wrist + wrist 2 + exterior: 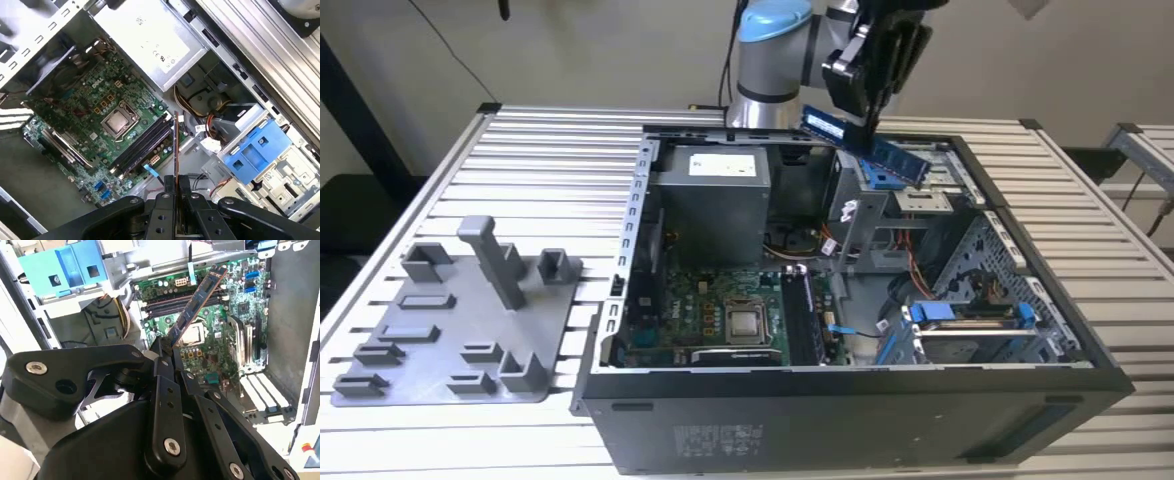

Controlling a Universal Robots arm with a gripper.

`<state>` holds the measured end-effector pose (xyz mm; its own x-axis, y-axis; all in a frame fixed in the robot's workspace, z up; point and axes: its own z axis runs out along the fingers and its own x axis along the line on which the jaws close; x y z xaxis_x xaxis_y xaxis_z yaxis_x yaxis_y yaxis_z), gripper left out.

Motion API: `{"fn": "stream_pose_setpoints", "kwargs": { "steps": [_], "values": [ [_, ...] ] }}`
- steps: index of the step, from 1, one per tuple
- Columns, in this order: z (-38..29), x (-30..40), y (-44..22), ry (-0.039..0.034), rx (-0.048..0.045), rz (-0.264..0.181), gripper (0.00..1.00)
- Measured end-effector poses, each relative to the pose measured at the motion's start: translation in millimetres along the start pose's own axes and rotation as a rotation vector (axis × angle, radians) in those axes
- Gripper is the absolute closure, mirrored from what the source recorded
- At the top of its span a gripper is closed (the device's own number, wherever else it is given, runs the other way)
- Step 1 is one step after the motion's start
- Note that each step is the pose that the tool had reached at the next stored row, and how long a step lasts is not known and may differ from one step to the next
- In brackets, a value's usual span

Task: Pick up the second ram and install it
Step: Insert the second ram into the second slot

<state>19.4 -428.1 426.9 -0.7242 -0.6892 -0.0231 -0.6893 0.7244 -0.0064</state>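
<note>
The second ram, a thin dark stick with a pale label, hangs tilted above the back of the open computer case. My gripper is shut on its upper part. In the second wrist view the ram juts out from the fingertips of the gripper over the green motherboard. In the first wrist view the ram shows edge-on, rising from the gripper beside the long memory slots. The slots lie well below the ram, right of the processor socket.
A grey holder tray with upright posts lies on the slatted table at the exterior view's left. Inside the case stand the power supply, a blue drive bracket and loose cables. The case walls ring the motherboard.
</note>
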Motion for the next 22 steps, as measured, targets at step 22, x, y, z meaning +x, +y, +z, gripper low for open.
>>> {"fn": "stream_pose_setpoints", "kwargs": {
  "steps": [22],
  "values": [
    [6.1, 1.7, 1.5, 0.002, 0.0058, 0.213, 0.86]
  ]
}}
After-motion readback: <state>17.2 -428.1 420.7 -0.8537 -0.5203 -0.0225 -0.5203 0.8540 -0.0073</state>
